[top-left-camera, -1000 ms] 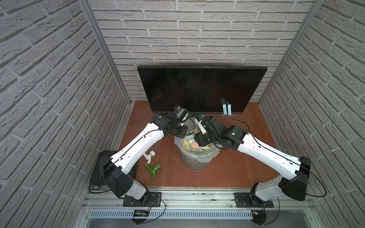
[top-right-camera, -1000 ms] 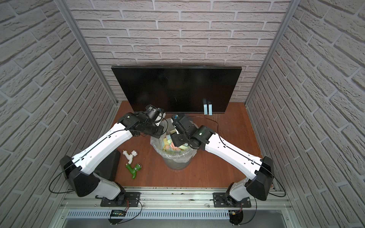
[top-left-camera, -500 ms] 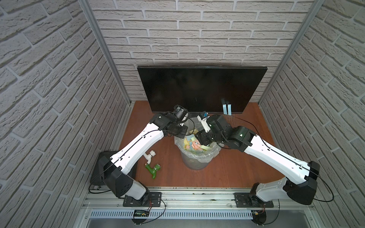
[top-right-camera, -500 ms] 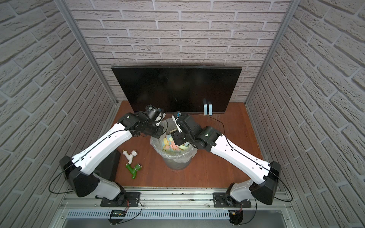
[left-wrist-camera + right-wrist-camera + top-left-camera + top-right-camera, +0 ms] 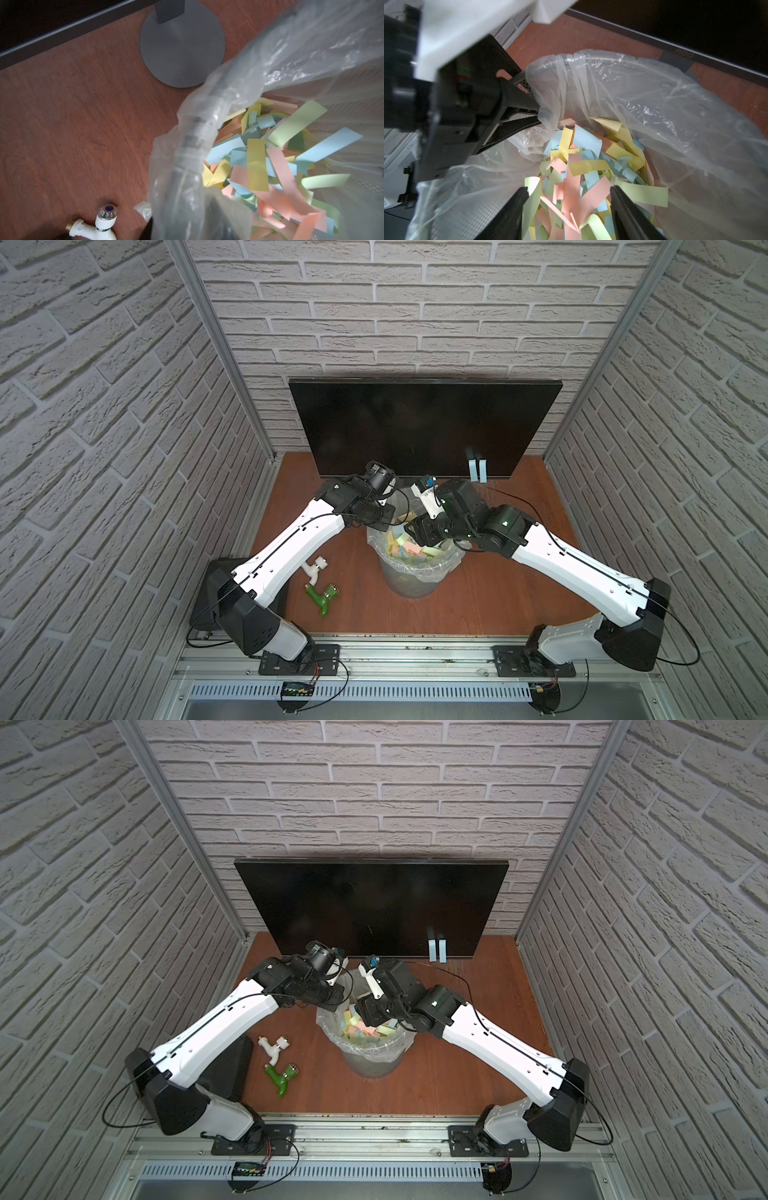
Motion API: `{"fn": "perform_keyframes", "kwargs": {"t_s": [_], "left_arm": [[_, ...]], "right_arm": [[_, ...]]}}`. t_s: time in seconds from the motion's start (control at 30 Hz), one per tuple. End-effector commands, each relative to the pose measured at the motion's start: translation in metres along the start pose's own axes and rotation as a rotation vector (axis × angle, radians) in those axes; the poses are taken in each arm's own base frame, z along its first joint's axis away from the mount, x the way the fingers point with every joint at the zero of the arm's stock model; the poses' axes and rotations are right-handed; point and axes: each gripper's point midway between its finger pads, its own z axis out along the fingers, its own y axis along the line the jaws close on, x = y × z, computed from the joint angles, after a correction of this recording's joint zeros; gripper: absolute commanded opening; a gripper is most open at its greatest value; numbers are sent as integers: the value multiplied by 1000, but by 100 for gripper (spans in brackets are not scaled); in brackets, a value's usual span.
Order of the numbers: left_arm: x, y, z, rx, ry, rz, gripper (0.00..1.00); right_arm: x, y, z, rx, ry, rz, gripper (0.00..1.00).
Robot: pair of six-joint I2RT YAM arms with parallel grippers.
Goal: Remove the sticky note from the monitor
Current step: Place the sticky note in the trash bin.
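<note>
Right wrist view: right gripper (image 5: 569,189) is hanging over the waste bin (image 5: 591,60), fingers spread wide, nothing clamped between them. A pale strip is lying against one finger; can't tell if it's stuck there or just part of the heap. Left gripper (image 5: 538,115) is pinching the bin's rim and liner, apparently steadying it. Bin is partly filled with coloured paper strips (image 5: 583,166), so I'm reading this as a drop-off step. Task isn't done: in both top views two light-blue sticky notes (image 5: 477,470) are hanging side by side, upright, on the monitor (image 5: 424,427). They're sitting low on the screen near its right corner, lower ends reaching the bottom bezel. Monitor is standing at the back, just behind the bin. I'm guessing another peel is coming next.
</note>
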Motion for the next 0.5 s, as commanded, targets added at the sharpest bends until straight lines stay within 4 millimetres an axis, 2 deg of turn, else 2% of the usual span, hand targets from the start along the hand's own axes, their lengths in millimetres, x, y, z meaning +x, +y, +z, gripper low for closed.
{"fn": "perform_keyframes", "kwargs": {"t_s": [0.0, 0.17, 0.3, 0.47], "left_arm": [[-3, -2, -4, 12, -29, -7, 34], [-2, -2, -5, 10, -28, -6, 33], [-4, -2, -5, 11, -29, -6, 33], [-4, -2, -4, 11, -30, -6, 34]], "right_arm": [[0, -9, 15, 79, 11, -66, 65], [1, -29, 17, 216, 35, -120, 66], [-7, -40, 1, 282, 3, -146, 67], [-20, -36, -24, 251, -65, -140, 70]]}}
